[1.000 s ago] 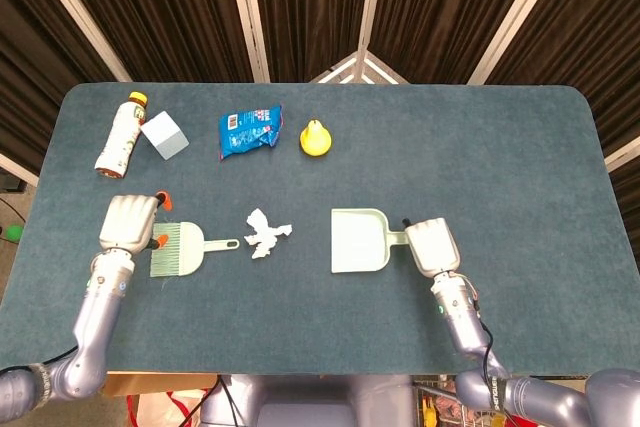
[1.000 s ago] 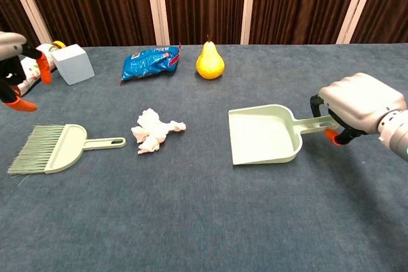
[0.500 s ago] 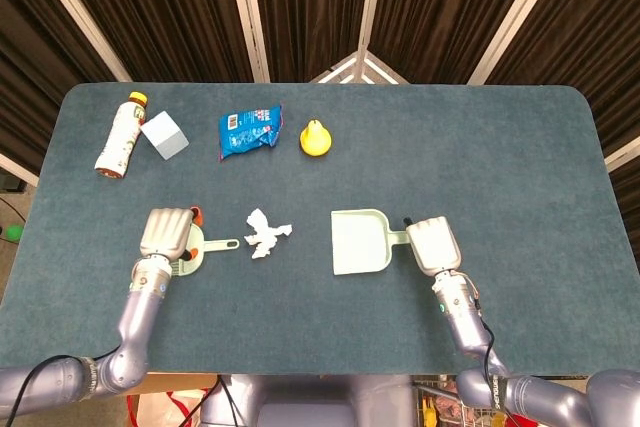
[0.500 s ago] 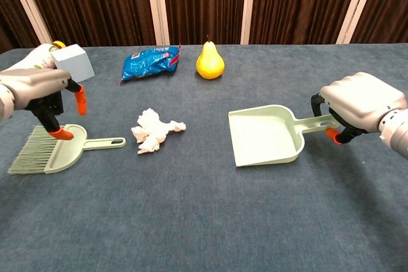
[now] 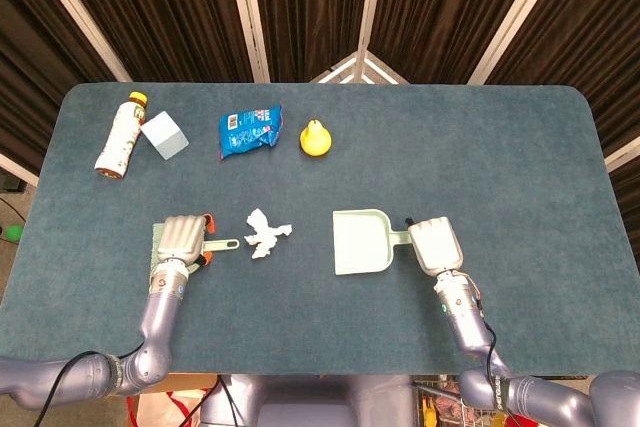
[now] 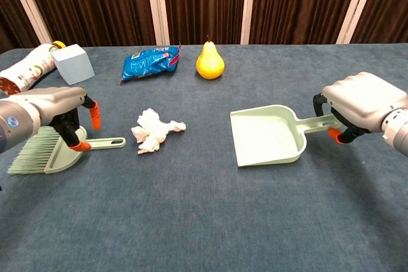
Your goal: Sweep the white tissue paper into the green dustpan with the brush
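Note:
The crumpled white tissue (image 5: 266, 233) (image 6: 153, 130) lies on the blue table between the two tools. Left of it lies the pale green brush (image 6: 44, 152), bristles pointing left and handle (image 5: 225, 244) pointing at the tissue. My left hand (image 5: 183, 239) (image 6: 54, 109) hovers over the brush's head with its fingers apart; one orange fingertip (image 6: 80, 146) reaches down to where the handle starts, gripping nothing. The green dustpan (image 5: 362, 242) (image 6: 268, 135) lies flat right of the tissue, mouth facing left. My right hand (image 5: 435, 245) (image 6: 360, 103) grips its handle.
Along the far side of the table lie a tipped bottle (image 5: 120, 135), a pale blue cube (image 5: 164, 134), a blue snack bag (image 5: 248, 131) and a yellow pear (image 5: 316, 138). The table's near edge (image 5: 320, 372) runs close behind both forearms.
My left hand has moved right, from beside the bristles to over the brush's head, and come lower. The right hand and the dustpan have barely shifted.

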Robot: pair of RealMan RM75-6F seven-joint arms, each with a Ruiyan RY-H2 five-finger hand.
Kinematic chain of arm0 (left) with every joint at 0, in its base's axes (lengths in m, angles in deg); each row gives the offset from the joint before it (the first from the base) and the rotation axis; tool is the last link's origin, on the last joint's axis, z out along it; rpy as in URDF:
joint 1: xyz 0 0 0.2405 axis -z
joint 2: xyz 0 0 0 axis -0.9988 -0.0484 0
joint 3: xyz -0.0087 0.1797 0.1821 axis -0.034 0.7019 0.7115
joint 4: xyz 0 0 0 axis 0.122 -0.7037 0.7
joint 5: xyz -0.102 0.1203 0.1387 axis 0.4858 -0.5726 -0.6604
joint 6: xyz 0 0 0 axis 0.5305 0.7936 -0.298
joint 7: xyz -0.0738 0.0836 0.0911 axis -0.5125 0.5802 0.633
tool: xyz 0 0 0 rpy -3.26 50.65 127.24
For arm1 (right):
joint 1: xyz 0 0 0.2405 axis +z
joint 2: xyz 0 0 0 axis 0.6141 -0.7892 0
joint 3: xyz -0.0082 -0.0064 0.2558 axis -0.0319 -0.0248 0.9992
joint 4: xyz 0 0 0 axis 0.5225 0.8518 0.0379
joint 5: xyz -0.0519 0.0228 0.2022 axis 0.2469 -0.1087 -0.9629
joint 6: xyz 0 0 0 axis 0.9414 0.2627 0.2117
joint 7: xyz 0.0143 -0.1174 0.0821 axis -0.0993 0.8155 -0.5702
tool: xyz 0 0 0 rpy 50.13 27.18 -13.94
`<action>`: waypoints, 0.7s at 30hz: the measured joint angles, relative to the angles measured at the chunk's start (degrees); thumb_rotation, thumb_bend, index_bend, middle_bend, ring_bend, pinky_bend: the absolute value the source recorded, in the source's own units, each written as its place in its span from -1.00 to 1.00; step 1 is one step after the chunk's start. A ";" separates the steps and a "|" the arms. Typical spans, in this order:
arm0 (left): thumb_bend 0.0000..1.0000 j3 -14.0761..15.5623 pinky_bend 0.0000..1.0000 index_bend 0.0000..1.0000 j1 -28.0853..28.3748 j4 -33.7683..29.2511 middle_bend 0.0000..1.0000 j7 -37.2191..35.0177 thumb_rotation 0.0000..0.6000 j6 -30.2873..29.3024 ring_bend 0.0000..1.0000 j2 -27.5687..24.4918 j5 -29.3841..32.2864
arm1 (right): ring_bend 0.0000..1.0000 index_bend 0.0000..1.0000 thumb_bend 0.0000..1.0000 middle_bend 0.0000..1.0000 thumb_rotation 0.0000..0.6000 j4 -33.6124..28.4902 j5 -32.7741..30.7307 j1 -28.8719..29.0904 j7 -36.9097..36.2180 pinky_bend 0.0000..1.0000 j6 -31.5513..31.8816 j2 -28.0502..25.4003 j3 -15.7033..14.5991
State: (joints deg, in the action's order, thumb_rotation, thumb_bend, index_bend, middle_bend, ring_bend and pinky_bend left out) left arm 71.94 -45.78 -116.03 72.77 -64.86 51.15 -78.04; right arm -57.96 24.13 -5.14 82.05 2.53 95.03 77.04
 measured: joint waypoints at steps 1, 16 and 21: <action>-0.22 0.03 1.00 -0.15 0.11 0.25 0.99 -0.02 1.00 0.01 0.95 0.24 0.11 | 0.68 0.22 0.02 0.64 1.00 0.01 0.02 -0.03 -0.06 0.76 0.00 -0.01 0.00; -0.03 0.50 1.00 0.00 1.16 4.32 1.00 -1.80 1.00 1.30 0.96 3.54 1.30 | 0.68 0.22 0.02 0.64 1.00 0.41 0.41 -0.41 -0.75 0.76 -0.29 -0.45 -0.08; 0.13 0.71 1.00 0.35 1.03 4.51 1.00 -3.08 1.00 1.12 0.99 3.92 -0.05 | 0.68 0.22 0.02 0.64 1.00 0.55 0.41 -0.50 -0.86 0.76 -0.37 -0.47 -0.04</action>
State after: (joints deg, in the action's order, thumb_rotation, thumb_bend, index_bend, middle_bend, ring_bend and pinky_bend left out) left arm 72.64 -44.74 -111.51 69.69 -63.74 55.08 -78.09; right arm -57.41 24.54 -5.64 81.19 2.16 94.56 76.99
